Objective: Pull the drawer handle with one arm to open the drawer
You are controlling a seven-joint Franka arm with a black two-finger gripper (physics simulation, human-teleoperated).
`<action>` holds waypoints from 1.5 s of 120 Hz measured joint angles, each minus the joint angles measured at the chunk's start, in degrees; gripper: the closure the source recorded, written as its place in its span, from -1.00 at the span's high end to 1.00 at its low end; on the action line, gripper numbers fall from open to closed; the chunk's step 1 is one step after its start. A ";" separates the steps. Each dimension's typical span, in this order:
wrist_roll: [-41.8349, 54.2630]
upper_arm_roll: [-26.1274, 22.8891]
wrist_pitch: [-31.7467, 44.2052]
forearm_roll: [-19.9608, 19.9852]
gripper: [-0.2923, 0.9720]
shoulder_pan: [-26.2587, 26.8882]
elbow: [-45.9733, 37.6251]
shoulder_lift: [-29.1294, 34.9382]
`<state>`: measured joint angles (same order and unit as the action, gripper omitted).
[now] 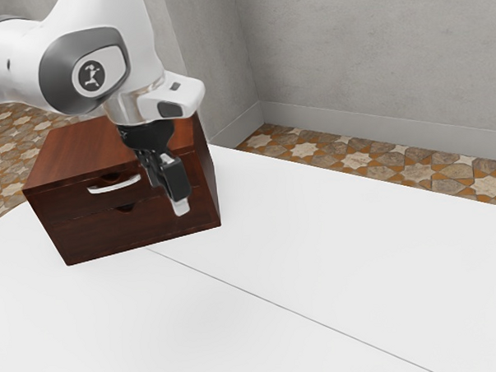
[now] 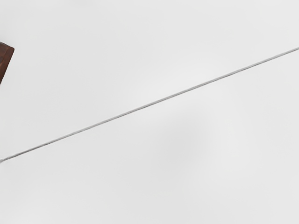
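Observation:
A dark brown wooden drawer box stands on the white table at the exterior view's left. Its front carries a curved silver handle, and the drawer front sits flush with the box. My black gripper hangs in front of the box's right part, to the right of the handle and apart from it, tips pointing down at the table. It looks open with nothing between its fingers. In the wrist view a corner of the box shows at the edge, over bare table.
A thin seam crosses the tabletop diagonally, also seen as the seam under my hand. Beyond the table lie a patterned tile floor and grey walls.

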<state>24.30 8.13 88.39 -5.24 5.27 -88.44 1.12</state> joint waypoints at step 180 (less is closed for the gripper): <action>6.75 6.96 15.30 -19.67 -0.05 0.06 -16.96 5.38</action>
<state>31.05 15.09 103.69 -24.91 5.33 -105.40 6.50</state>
